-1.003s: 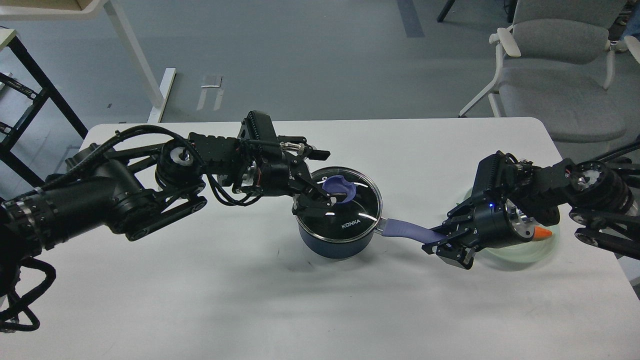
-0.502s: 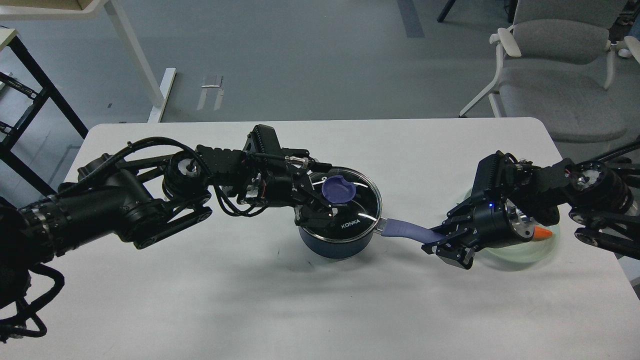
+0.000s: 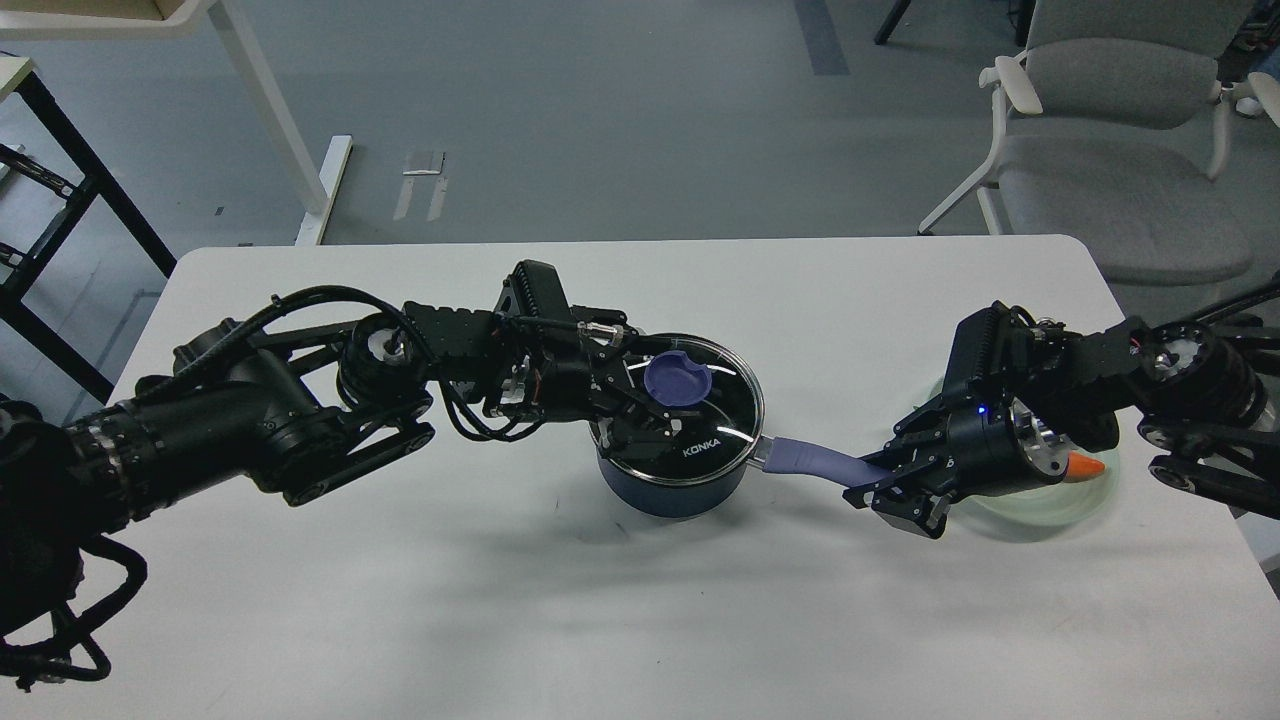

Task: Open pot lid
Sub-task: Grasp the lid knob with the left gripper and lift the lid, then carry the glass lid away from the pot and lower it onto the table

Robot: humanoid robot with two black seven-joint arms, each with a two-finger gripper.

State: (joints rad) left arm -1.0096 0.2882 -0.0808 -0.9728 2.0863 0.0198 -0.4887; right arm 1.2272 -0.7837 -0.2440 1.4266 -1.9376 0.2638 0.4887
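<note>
A dark blue pot [image 3: 672, 488] stands mid-table with its glass lid [image 3: 725, 405] on it. The lid has a purple knob [image 3: 677, 379] that shows in full. My left gripper [image 3: 643, 404] is low over the lid's left half, with its fingers [image 3: 655, 432] spread and the knob between them. The pot's purple handle [image 3: 812, 462] points right. My right gripper [image 3: 872, 480] is shut on the end of this handle.
A pale green plate [image 3: 1060, 503] lies under my right arm, with an orange carrot-like tip [image 3: 1088, 466] on it. A grey chair [image 3: 1120, 150] stands behind the table's right end. Dark table legs [image 3: 60, 190] are at the far left.
My left arm has shifted right and lower. Its fingers, which overlapped the knob a second ago, now sit on either side of it and the knob shows fully. The right arm and pot have not moved.
</note>
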